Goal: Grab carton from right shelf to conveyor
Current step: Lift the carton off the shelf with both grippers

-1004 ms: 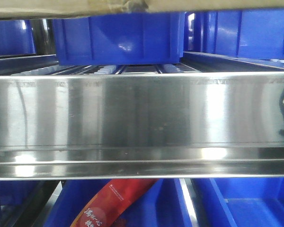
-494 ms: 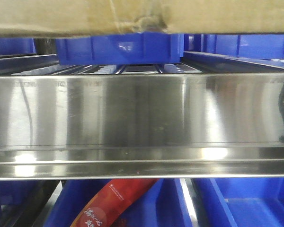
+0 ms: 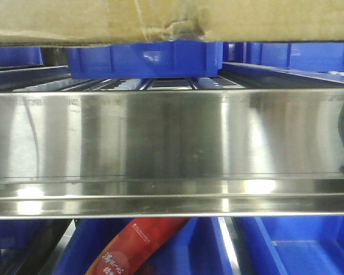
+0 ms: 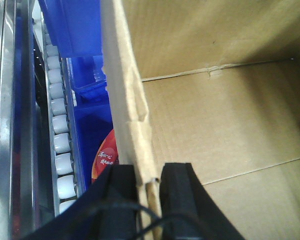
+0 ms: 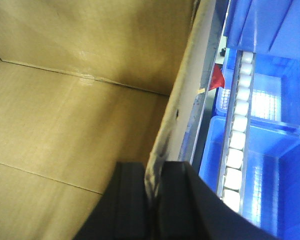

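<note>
The carton [image 3: 74,20], brown corrugated cardboard, fills the top of the front view, with a torn notch in its bottom edge above the shelf's shiny steel rail [image 3: 172,143]. In the left wrist view my left gripper [image 4: 149,187] is shut on the carton's left wall [image 4: 127,85], one finger outside and one inside. My right gripper [image 5: 154,192] is shut on the carton's right wall [image 5: 182,105] in the same way. The carton's inside [image 5: 65,110] shows nothing in it. The conveyor is out of view.
A blue bin [image 3: 143,57] sits on the roller tracks [image 4: 60,140] behind the rail and below the carton. More blue bins [image 5: 270,170] and a red packet [image 3: 137,246] lie on the level below. White rollers [image 5: 237,140] run beside the carton's right wall.
The carton's bottom edge has come down in the front view and hides more of the blue bin. Over the last half second it has hardly moved.
</note>
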Motion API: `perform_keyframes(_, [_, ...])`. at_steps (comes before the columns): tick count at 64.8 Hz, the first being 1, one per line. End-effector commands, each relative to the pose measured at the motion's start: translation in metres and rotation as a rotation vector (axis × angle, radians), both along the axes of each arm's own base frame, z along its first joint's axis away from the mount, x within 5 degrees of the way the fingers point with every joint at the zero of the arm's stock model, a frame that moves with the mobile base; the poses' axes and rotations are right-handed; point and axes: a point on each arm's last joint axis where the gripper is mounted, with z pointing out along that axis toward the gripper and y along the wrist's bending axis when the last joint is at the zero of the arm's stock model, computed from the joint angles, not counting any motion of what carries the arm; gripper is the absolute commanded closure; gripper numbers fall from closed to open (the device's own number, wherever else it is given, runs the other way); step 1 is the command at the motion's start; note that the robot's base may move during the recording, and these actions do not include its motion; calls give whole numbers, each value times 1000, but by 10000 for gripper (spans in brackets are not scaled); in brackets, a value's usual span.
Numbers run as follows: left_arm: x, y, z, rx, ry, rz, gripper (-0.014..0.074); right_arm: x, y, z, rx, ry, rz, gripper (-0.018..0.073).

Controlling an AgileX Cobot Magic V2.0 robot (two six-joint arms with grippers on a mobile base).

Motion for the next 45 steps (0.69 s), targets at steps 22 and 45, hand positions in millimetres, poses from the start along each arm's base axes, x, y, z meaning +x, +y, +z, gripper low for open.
perform_keyframes(22, [-6,1,8,-18,-51,-9,603,4,-4,12,10,-144,-22,627])
perform_keyframes(45, [-6,1,8,-18,-51,-9,603,4,-4,12,10,-144,-22,627])
